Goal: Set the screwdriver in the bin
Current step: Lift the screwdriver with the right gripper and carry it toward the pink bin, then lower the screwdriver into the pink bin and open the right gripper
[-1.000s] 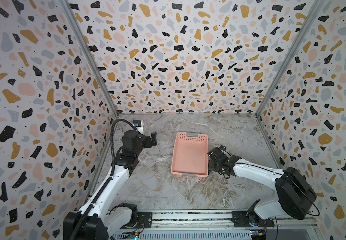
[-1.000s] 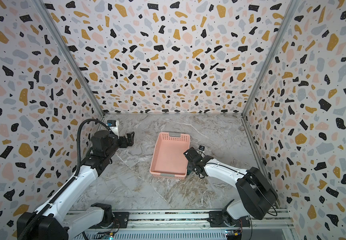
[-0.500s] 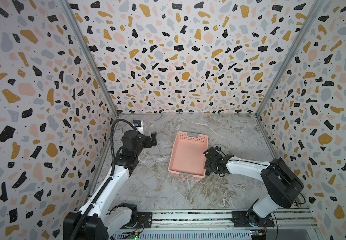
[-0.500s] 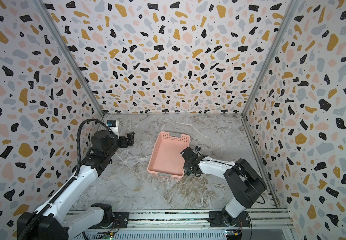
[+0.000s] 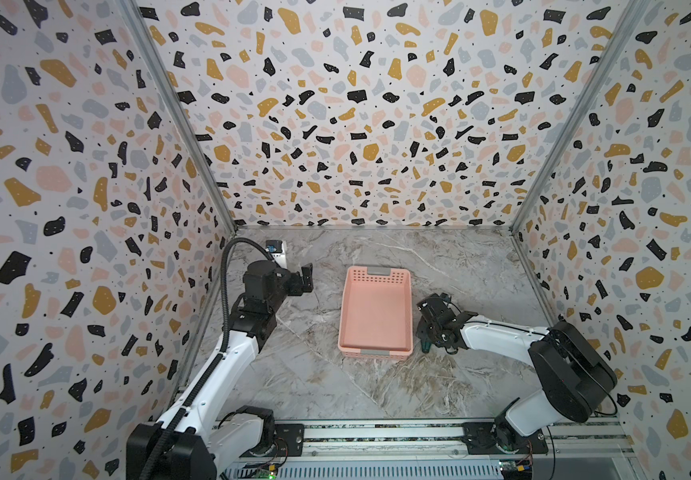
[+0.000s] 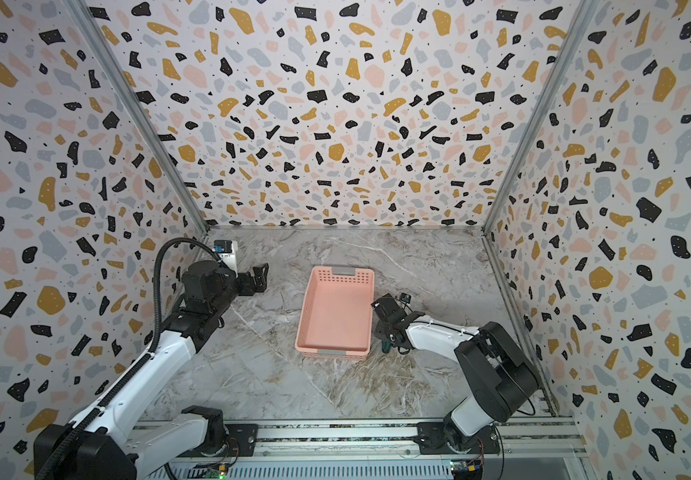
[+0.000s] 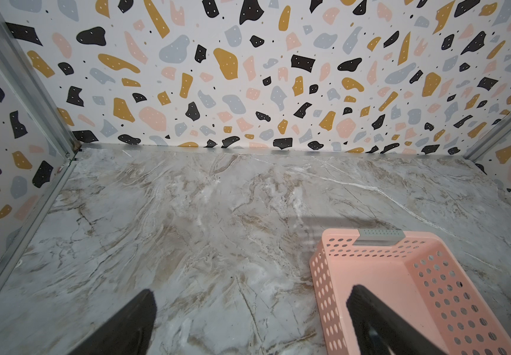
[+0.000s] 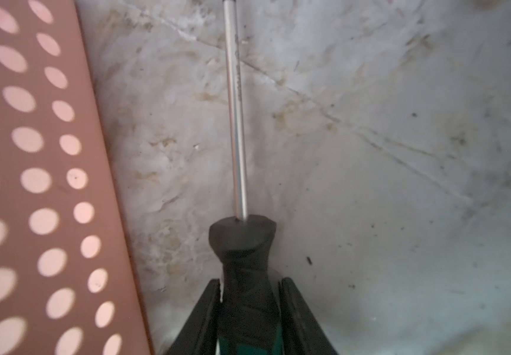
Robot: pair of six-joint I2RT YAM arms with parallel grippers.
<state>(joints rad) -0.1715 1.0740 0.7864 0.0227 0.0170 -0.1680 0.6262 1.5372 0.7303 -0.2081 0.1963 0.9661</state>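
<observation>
**Lifting the screwdriver the right way**

In both top views, the right gripper (image 5: 427, 338) (image 6: 387, 340) is reaching down low to the marble table (image 5: 335, 386), just beside the near right corner of the pink bin (image 5: 377, 316) (image 6: 337, 316). A small green bit of the screwdriver (image 5: 425, 347) (image 6: 385, 348) is peeking out under it. The screwdriver is outside the bin, and the bin is holding nothing. The left gripper (image 5: 306, 279) (image 6: 261, 276) is hanging in the air on the other side of the bin, well away from it.

In the left wrist view, the left gripper (image 7: 252, 293) is showing its two fingers spread wide with nothing between them. The far end of the bin (image 7: 380, 276) is sitting past one finger.

In the right wrist view, the right gripper (image 8: 249, 284) is squeezing the screwdriver (image 8: 245, 246) by its black and green handle, one of its fingers (image 8: 291, 304) on each side. The thin shaft is pointing away across the table, next to the bin's holey wall (image 8: 8, 159) but not touching it.

The grab looks done, so lifting is the job now. I think going straight up first is best, so the shaft is not bumping the wall. The squeeze should be staying tight, because a round handle can be twisting. Only when the whole tool is over the bin's floor should the arm be going down and letting go.
</observation>
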